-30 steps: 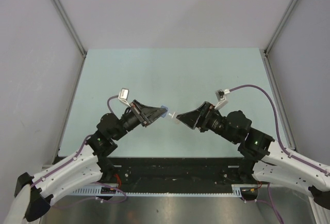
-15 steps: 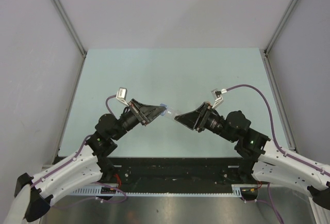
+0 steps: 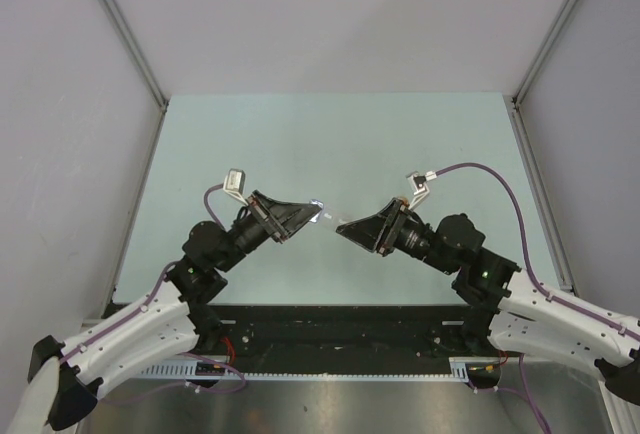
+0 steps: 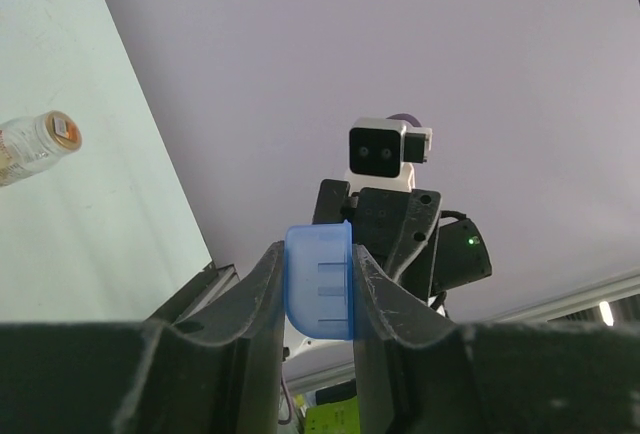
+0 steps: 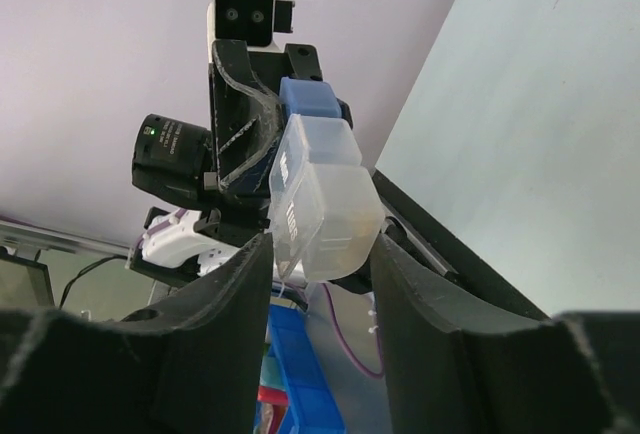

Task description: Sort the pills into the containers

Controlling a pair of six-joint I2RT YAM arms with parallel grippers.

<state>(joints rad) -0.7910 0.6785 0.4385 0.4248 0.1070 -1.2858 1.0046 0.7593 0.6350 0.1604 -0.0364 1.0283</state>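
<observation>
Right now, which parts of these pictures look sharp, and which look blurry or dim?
Top view: even, soft light; the vial is only a pale glint. Left wrist view: blue cap crisp, jar slightly soft. Right wrist view: vial clear, near fingers dark and soft.

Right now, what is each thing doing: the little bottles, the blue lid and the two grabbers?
left gripper: shut on the blue cap.
right gripper: closing on the vial, around its clear body.
blue cap: at the vial's far end; tight or loose, cannot tell.
vial: held by the left gripper alone, by its cap.
jar: standing upright on the table, nothing touching it.
</observation>
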